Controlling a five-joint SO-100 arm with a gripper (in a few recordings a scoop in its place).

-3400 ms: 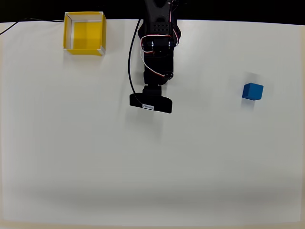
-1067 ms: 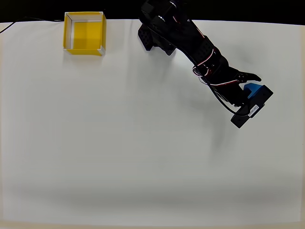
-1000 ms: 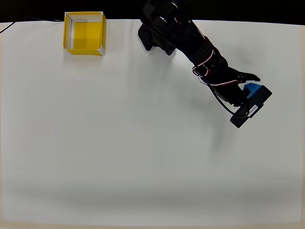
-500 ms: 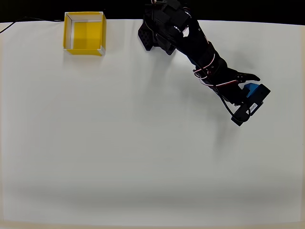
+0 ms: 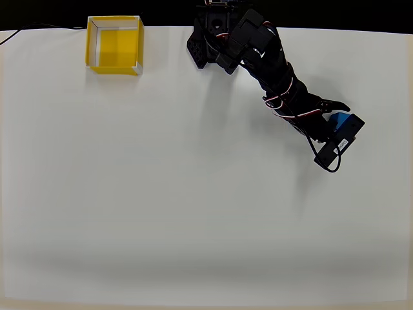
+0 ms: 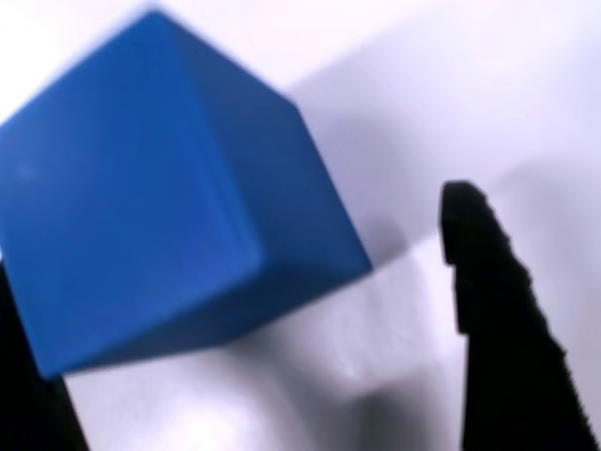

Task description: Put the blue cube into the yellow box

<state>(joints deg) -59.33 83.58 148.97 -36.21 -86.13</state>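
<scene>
Spreading wide around one blue cube (image 6: 160, 188) in the wrist view, the claw (image 6: 263, 310) has its left finger touching the cube, the right one apart. One yellow box (image 5: 114, 44) sits far left on the table (image 5: 161, 213).

We find no legible text. A small white label (image 5: 342, 146) sits on the black camera block at the arm's (image 5: 271, 64) wrist in the overhead view, right of centre; its print is too small to read. The cube's (image 6: 160, 188) faces are plain.
</scene>
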